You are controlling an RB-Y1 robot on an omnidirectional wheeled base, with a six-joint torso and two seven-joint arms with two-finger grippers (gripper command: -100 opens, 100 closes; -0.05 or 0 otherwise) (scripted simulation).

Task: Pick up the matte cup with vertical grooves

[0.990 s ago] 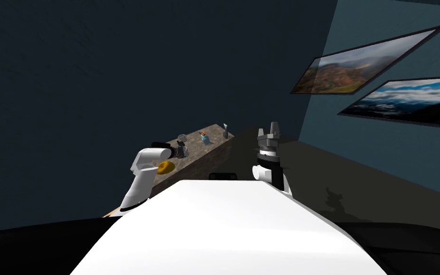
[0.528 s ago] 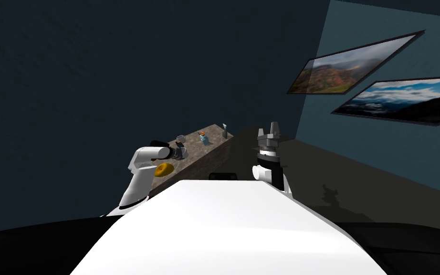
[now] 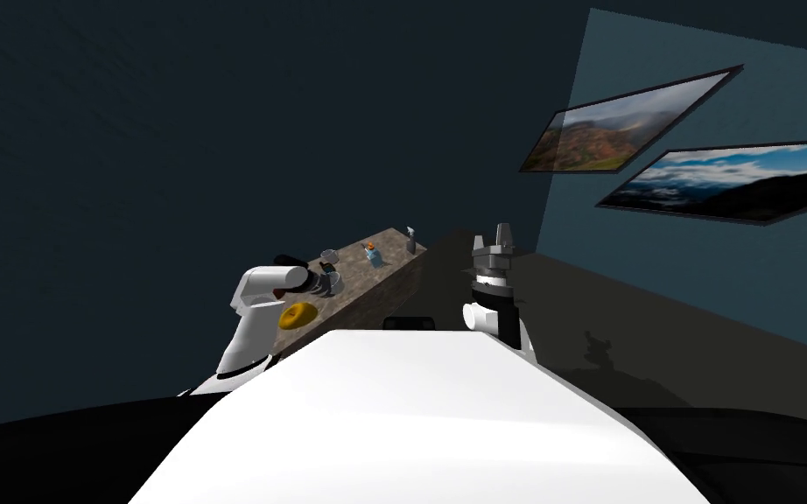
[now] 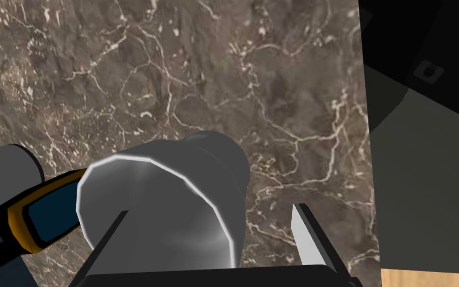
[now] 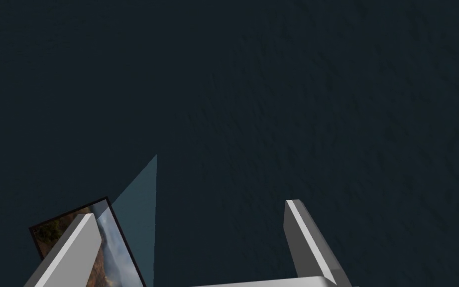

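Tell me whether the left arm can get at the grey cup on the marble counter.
Likely yes: the left tool is open at the grey cup, its fingers either side of the cup's wall, with nothing between.

White arms (image 3: 251, 332), grey-fingered right gripper (image 3: 503, 229)

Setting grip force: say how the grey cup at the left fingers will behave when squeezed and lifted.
The grey cup looks rigid, thin-rimmed, likely light. Its smooth tapered wall may slip between the fingers. Wide rim over narrower base: a push could tip it.
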